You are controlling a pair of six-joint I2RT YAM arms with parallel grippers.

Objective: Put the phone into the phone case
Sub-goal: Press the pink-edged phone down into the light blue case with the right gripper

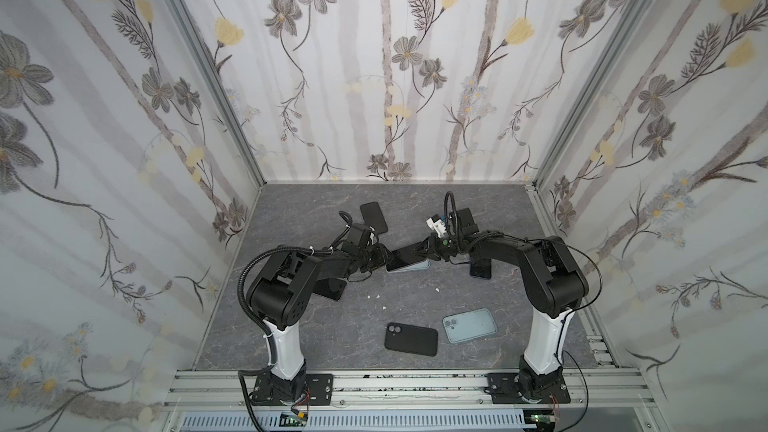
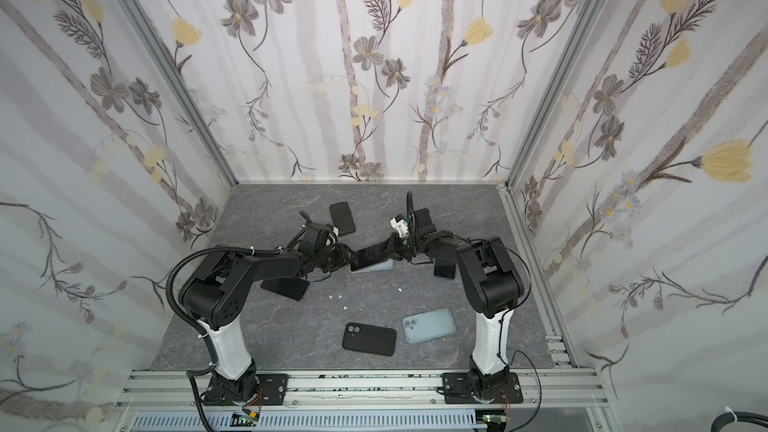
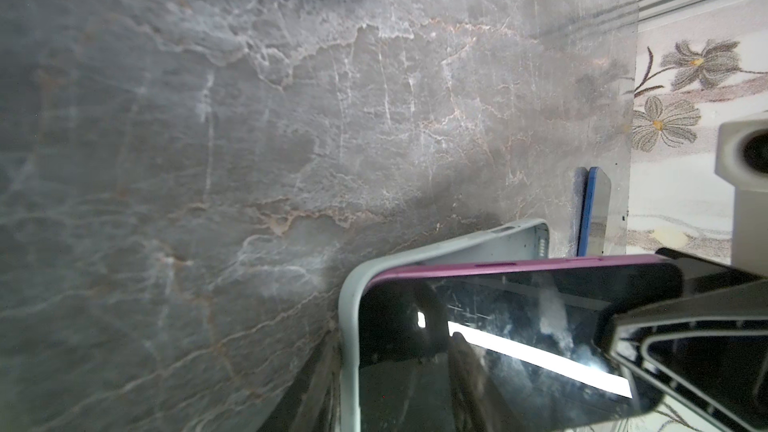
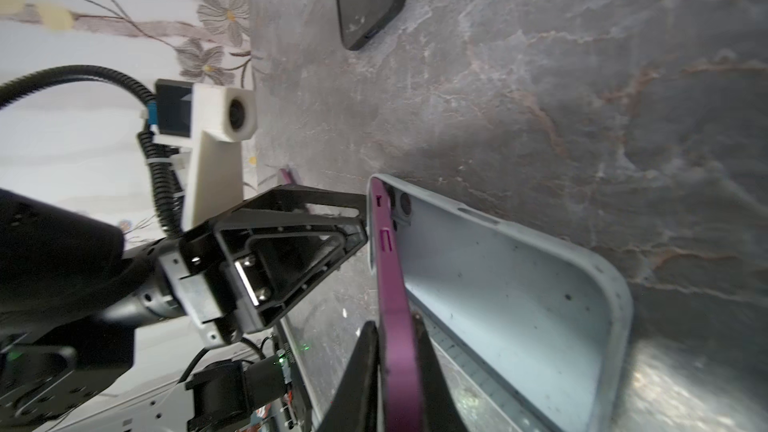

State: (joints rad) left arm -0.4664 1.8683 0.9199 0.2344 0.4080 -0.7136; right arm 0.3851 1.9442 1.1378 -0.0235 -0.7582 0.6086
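Phone: the purple-edged phone [image 4: 395, 284] is tilted, with one short end tucked into the case and the other end raised off it.
Case: the pale blue-grey case [image 4: 519, 305] lies open side up on the worktop [image 1: 415, 297], between the two arms.
Right end effector: the right end effector [image 4: 395, 324] pinches the phone's raised end, one finger on each face.
Left end effector: the left end effector [image 4: 365, 218] sits at the seated end with its jaws partly apart. I cannot tell whether it clamps anything.
Step in hand: by my reading, lowering the raised end so the phone drops flat into the case.
How to do it well: keep the seated end under the case lip and steady the case against sliding. Bring the free end down squarely between the side walls, and release only once the corners seat.
Risk: the case may skid, or the seated end may pop out.
Writing: no brand, label or text is legible anywhere.
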